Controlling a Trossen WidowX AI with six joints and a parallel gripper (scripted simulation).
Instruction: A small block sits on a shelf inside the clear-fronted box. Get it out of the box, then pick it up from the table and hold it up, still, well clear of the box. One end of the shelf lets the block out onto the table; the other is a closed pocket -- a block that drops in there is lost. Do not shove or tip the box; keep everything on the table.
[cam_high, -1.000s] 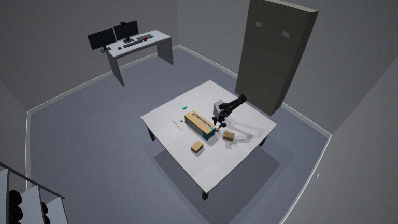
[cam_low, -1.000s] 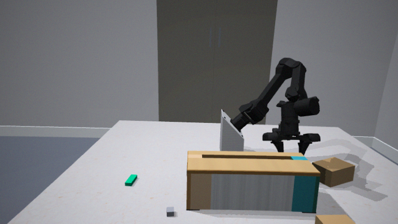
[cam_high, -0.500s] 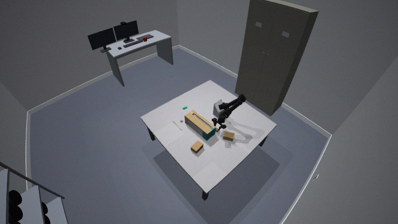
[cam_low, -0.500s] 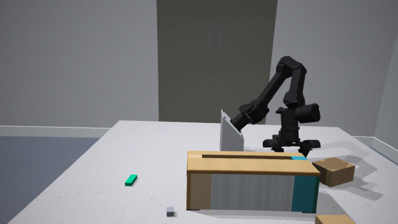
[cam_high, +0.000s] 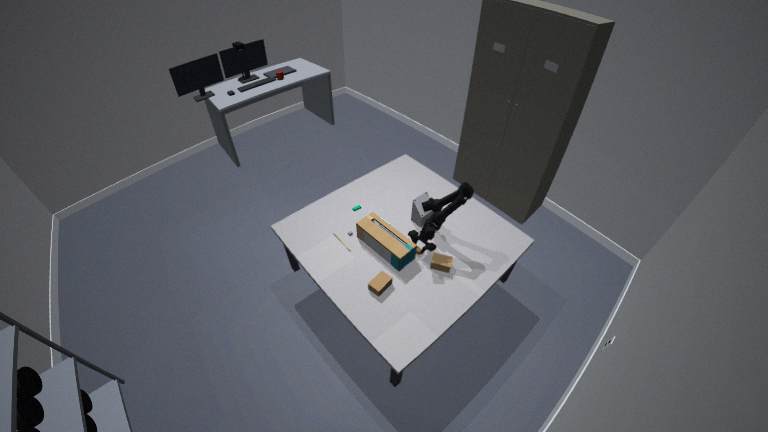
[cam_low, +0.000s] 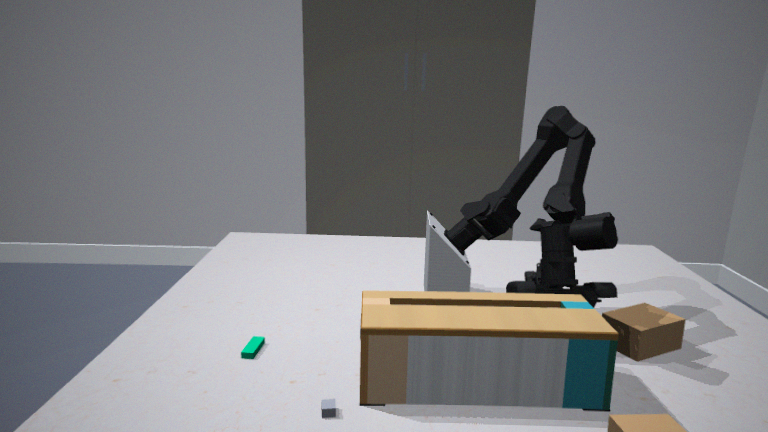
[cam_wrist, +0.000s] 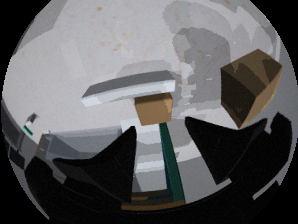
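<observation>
Grpr (cam_high: 422, 241) (cam_low: 561, 296) (cam_wrist: 160, 123) hovering, jaws apart, nothing held | tan blk (cam_high: 419, 250) (cam_wrist: 154, 111), likely target, sitting on tbl nr box (cam_high: 380, 229) (cam_low: 483, 318) (cam_wrist: 173, 167) teal end | needing centring, straight descent, clear of wall

You have a dim, even grey room in the top view, with the table (cam_high: 327, 214) (cam_low: 300, 279) as the brightest large surface. Relative to the slotted box (cam_high: 378, 232) (cam_low: 483, 319), the arm's shadows fall beyond its teal end, across the tabletop, in overlapping soft layers. You will note smooth grey on the walls. In the exterior view, the box front carries faint vertical grey streaks. The wrist view shows you curved fisheye distortion, black corners, and soft detail; its pale surfaces are brightly lit, without clear glare.
</observation>
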